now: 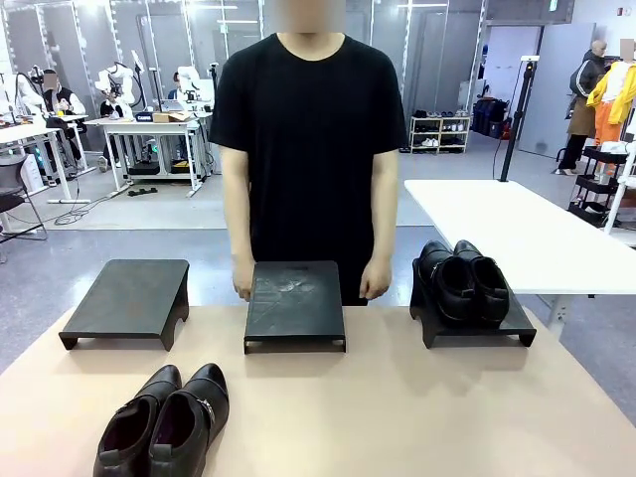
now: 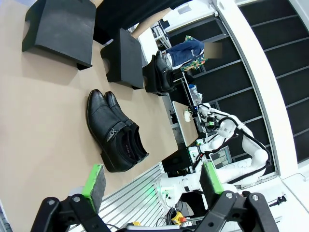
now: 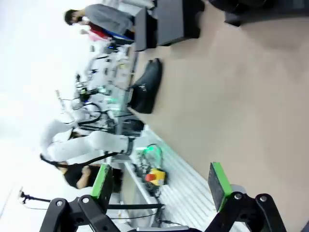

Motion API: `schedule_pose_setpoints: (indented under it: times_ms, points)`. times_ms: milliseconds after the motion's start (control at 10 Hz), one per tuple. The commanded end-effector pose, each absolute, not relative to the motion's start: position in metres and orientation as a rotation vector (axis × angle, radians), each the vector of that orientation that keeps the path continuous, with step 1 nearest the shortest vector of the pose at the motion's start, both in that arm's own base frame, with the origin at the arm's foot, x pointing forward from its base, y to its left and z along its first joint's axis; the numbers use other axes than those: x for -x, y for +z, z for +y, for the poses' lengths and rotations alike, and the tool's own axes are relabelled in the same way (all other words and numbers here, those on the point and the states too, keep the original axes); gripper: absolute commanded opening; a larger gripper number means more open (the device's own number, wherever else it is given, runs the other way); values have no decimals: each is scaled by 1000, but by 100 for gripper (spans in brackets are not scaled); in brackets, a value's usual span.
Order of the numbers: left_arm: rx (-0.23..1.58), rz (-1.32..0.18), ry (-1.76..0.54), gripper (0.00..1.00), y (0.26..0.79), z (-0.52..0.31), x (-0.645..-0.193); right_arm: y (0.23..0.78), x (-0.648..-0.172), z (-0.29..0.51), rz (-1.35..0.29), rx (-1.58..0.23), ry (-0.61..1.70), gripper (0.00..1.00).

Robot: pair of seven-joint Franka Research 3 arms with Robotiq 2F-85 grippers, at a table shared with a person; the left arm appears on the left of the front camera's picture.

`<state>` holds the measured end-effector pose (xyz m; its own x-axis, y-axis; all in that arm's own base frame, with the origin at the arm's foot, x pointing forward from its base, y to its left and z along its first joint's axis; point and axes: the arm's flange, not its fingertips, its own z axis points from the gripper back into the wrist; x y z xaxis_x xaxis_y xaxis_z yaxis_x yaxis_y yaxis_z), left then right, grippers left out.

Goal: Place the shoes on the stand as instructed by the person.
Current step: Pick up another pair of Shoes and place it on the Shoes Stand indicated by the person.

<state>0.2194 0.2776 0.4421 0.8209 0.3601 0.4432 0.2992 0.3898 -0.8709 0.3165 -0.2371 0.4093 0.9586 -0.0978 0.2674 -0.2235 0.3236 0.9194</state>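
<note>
Listing items on the tan table [image 1: 447, 417].

- Stands: three, black and low, in a row along the far side.
  - Left stand [image 1: 127, 296]: top bare.
  - Middle stand [image 1: 295, 301]: top bare and scuffed.
  - Right stand [image 1: 519, 324]: carries one pair of black glossy dress shoes [image 1: 462, 281], side by side.
- Second pair of shoes [image 1: 164, 422]: on the table at near left, touching each other, toes pointing far, well apart from the stands.
- Person [image 1: 310, 149]: black T-shirt, standing at the far edge behind the middle stand, one hand [image 1: 242, 285] and the other hand [image 1: 376, 283] at its far corners.
- Left gripper [image 2: 152, 181]: jaws wide apart, nothing between them.
- Right gripper [image 3: 161, 183]: jaws wide apart, nothing held.
</note>
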Motion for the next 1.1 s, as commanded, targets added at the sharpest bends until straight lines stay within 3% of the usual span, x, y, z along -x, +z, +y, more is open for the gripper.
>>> schedule_pose_setpoints:
  times_ms: [0,300,1000]
  points:
    - [1203,-664,21,100,442,279,-219,384,-322,-254,-273,-1304,25,100]
    - [1203,-664,21,100,442,279,-219,361,-324,-265,-273,-1347,-99,100]
    - [1203,-664,21,100,442,279,-219,359,-309,-255,-256,-1328,-33,100]
